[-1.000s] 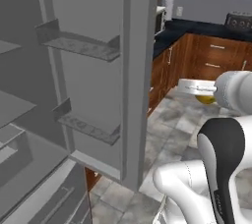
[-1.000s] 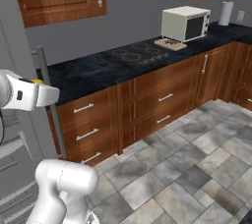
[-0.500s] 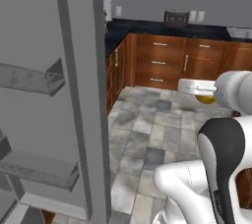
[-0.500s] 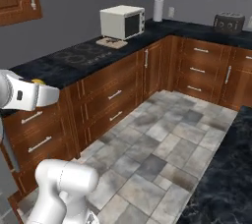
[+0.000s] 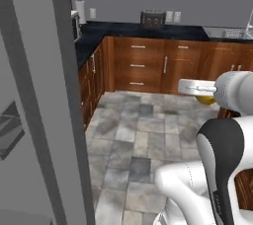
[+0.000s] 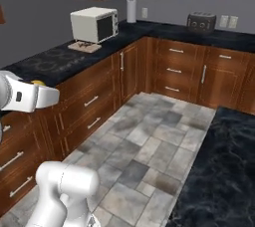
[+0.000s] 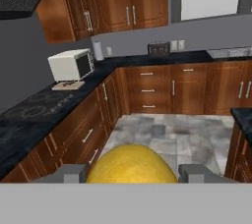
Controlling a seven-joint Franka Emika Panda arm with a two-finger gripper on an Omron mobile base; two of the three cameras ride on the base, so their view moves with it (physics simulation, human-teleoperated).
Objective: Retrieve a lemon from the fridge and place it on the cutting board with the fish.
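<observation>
Your whole outlook has swung: the base has kept turning away from the fridge [image 5: 29, 120], so a second ago its open door and shelf bins filled the left base view, and now only the grey door edge stands at the left of that view, with the tiled floor [image 5: 143, 135] and the far run of cabinets ahead. That is the cameras moving, not the kitchen. Along the dark countertop [image 6: 55, 64] in the right base view you can now see the white microwave [image 6: 93, 24], and just in front of it the cutting board [image 6: 83, 47] with the fish [image 6: 87, 47] lying on it, too small to make out in detail. They are well apart from the arm, so I judge the carry is in hand and the placing is not yet begun. The tool [image 7: 130, 173] is closed on the lemon [image 7: 132, 165], which sits between its two fingers in the hand view and peeps out yellow beside the wrist in both base views. Expect the base to need more travel toward the microwave end before you lower anything.
</observation>
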